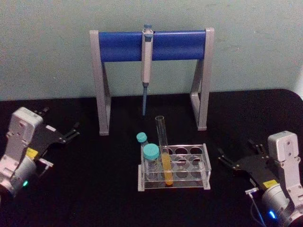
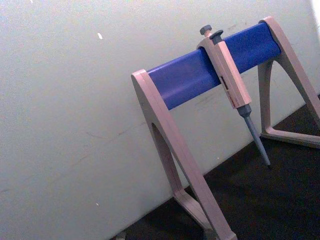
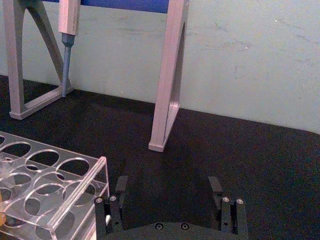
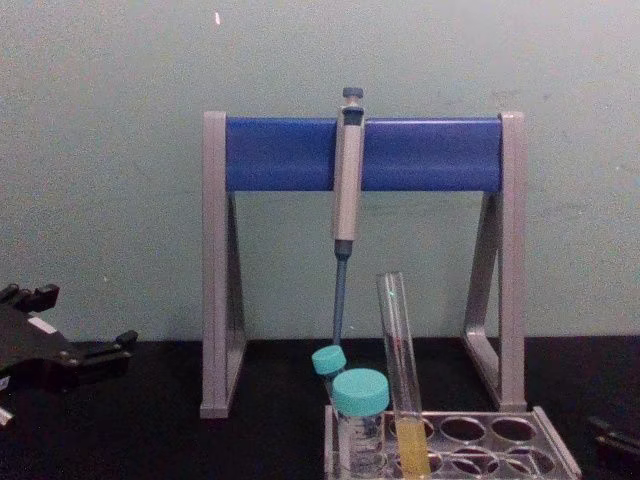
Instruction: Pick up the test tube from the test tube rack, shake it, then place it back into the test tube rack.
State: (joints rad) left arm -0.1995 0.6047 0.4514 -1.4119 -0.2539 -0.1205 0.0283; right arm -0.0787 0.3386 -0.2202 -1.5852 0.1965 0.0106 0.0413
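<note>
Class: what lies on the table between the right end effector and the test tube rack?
Nothing: the head view shows bare black table between the right end effector and the test tube rack.

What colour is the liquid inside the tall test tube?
Yellow-orange, filling the lower part of the test tube; the head view shows it best.

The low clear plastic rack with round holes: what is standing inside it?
The rack holds a tall clear glass tube with yellow-orange liquid and two teal-capped clear vials. The vials' contents cannot be made out.
</note>
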